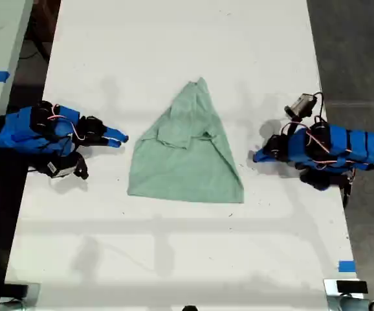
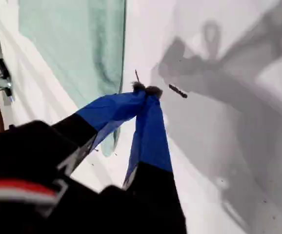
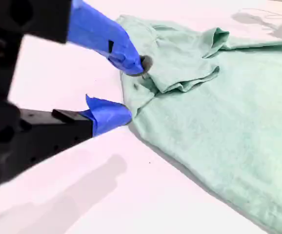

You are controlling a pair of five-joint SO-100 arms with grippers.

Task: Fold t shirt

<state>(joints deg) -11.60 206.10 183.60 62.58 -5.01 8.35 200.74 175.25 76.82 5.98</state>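
my second gripper point(image 3: 129, 90) is open, nothing between the jaws. In the second wrist view one fingertip point(image 3: 131, 63) hangs over the t shirt point(image 3: 219, 112) border and the other sits right at that border, low by the table; can't tell if either touches cloth. A rumpled fold of the shirt lies just beyond the upper tip. In the exterior view this gripper point(image 1: 119, 137) is just beside the shirt's point(image 1: 187, 155) side on the exterior view's left, arm stretching away from the shirt. my first gripper point(image 2: 146, 92) is closed, tips pressed together, holding nothing, bits of fluff stuck on the tips. The shirt edge point(image 2: 68, 44) runs just beside it, apart. In the exterior view it point(image 1: 258, 156) is near the shirt's side on the exterior view's right. The shirt lies flat between the two grippers on the white table point(image 1: 174, 39), roughly triangular, narrow tip toward the exterior view's top, wide edge toward the bottom, a creased flap across its middle.
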